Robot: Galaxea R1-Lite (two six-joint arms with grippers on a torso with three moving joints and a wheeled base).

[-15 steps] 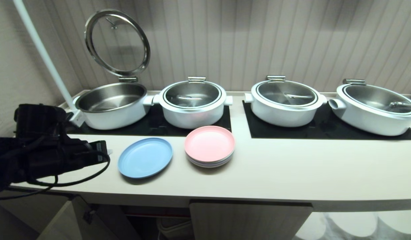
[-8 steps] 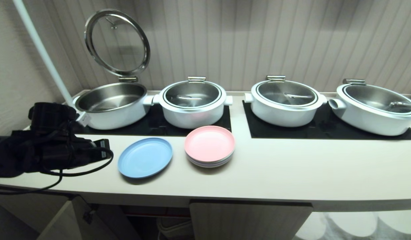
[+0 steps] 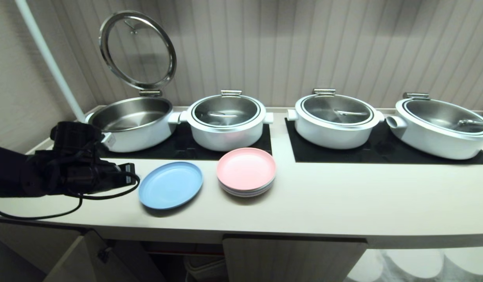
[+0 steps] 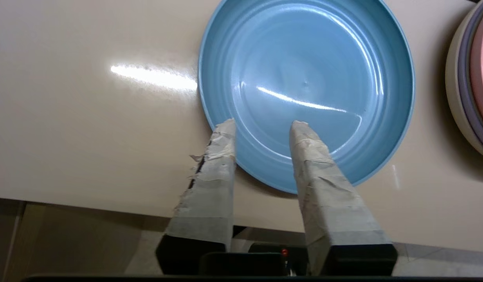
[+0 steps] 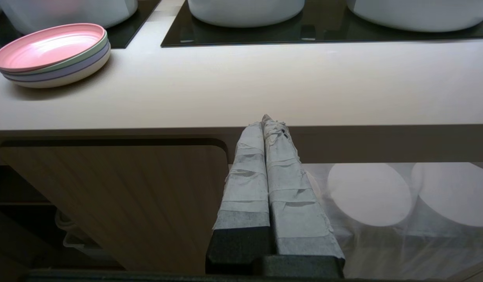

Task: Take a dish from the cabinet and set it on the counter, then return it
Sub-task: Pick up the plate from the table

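Note:
The blue dish [image 3: 170,185] lies flat on the cream counter [image 3: 343,203], left of the pink-topped stack. My left gripper [image 3: 128,177] reaches in slanting down from the left, just short of the dish's left rim. In the left wrist view this gripper [image 4: 263,123] is open: one taped finger [image 4: 220,164] lies along the dish's [image 4: 304,78] rim, the other over its inside, and nothing is clamped between them. My right gripper [image 5: 267,119] is shut and empty, parked below the counter's front edge beside a cabinet door [image 5: 120,196].
A pastel plate stack [image 3: 246,171] stands right of the dish. Several white pots [image 3: 226,121] sit on black mats [image 3: 186,147] behind, the leftmost with its lid [image 3: 137,51] raised. Below the counter a cabinet door [image 3: 79,260] hangs open at the left.
My left arm has moved right along the counter and a little further in, closing on the dish's left rim. Dish, stack and pots have stayed put.

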